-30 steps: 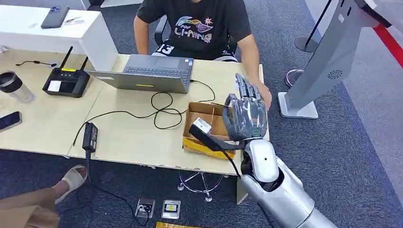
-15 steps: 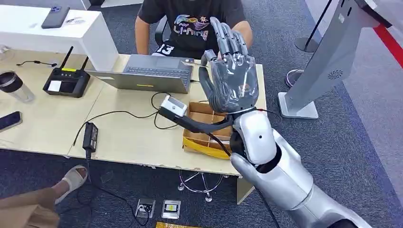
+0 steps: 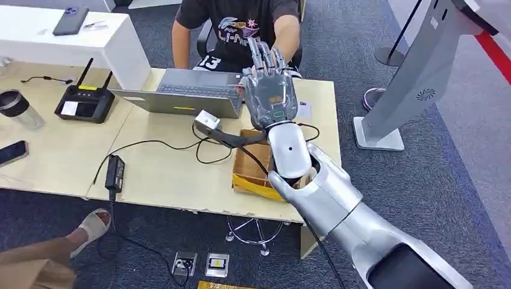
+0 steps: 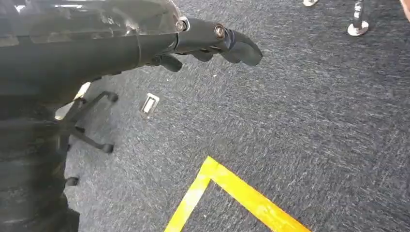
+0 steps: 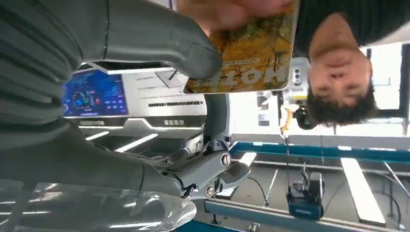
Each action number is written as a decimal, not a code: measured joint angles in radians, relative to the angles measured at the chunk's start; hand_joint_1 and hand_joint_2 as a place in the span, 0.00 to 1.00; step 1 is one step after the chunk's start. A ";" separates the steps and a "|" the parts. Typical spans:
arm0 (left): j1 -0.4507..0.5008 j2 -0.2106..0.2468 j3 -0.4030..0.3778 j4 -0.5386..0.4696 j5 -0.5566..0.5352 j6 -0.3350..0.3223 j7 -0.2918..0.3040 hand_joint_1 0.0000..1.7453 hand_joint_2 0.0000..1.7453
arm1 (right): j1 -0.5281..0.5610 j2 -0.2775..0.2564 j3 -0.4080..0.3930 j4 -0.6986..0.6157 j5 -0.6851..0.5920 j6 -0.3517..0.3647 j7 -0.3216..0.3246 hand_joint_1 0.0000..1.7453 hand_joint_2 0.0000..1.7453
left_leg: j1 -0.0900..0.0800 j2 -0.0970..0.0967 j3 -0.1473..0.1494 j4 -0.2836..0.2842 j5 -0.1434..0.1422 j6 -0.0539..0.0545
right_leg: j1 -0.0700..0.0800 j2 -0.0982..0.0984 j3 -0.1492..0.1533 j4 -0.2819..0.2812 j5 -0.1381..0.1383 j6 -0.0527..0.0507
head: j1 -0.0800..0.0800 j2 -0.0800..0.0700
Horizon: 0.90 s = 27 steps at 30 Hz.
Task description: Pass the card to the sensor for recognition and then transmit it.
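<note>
Your right hand (image 3: 269,90) is reaching up across the table (image 3: 163,174) toward the seated person (image 3: 241,30), palm facing them — placed there, I judge, to take or give the card (image 5: 249,53) at the handover stage. In the right wrist view the card is sitting against your thick grey thumb (image 5: 159,41) while the person's fingers (image 5: 227,9) are pinching its far edge; whether your thumb is actually gripping it or only touching, I cannot tell. The card is flat, stiff and glossy, printed in mottled yellow with bold lettering. Your darker fingers (image 5: 212,169) are lying extended and apart from the thumb, under a clear plastic cover. The tall grey kiosk (image 3: 416,78) — probably the sensor — is standing well apart, off the table's right end. Your left hand (image 4: 212,41) is hanging over dark carpet, fingers lightly curled and holding nothing.
</note>
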<state>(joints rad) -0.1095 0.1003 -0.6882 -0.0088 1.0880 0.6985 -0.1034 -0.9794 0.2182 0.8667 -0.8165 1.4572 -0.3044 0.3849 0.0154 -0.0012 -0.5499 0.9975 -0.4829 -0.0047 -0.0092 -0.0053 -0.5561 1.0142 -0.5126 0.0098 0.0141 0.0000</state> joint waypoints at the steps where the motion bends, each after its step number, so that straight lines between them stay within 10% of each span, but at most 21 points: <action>1: 0.001 0.000 0.000 0.000 0.002 0.000 0.008 0.00 1.00 | -0.006 0.008 0.003 0.036 0.003 -0.004 0.006 1.00 1.00 | 0.000 0.000 0.000 0.000 0.000 0.000 | 0.000 0.000 0.000 0.000 0.000 0.000 | 0.000 0.000; 5: 0.010 0.000 0.001 0.000 0.020 0.000 0.047 0.00 1.00 | -0.017 0.031 0.011 0.141 0.016 -0.010 0.016 1.00 1.00 | 0.000 0.000 0.000 0.000 0.000 0.000 | 0.000 0.000 0.000 0.000 0.000 0.000 | 0.000 0.000; 6: 0.013 0.000 0.002 0.000 0.026 0.000 0.057 0.00 1.00 | -0.019 0.036 0.012 0.163 0.019 -0.011 0.018 0.79 1.00 | 0.000 0.000 0.000 0.000 0.000 0.000 | 0.000 0.000 0.000 0.000 0.000 0.000 | 0.000 0.000; 7: 0.019 0.000 0.006 0.000 0.035 0.000 0.062 0.00 1.00 | -0.019 0.038 0.015 0.183 0.027 -0.011 0.020 0.00 1.00 | 0.000 0.000 0.000 0.000 0.000 0.000 | 0.000 0.000 0.000 0.000 0.000 0.000 | 0.000 0.000; 27: 0.063 0.002 0.050 0.000 0.059 0.000 0.058 0.00 1.00 | -0.012 0.079 0.043 0.320 0.039 -0.099 0.016 0.00 1.00 | 0.000 0.001 0.001 0.000 0.000 0.000 | 0.000 0.001 -0.001 0.000 0.000 0.000 | 0.000 0.000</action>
<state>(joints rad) -0.0467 0.1019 -0.6386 -0.0088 1.1467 0.6985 -0.0450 -0.9910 0.2968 0.9094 -0.4967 1.4958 -0.4039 0.4006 0.0154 -0.0006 -0.5494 0.9976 -0.4829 -0.0047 -0.0092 -0.0046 -0.5568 1.0140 -0.5126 0.0097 0.0145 0.0000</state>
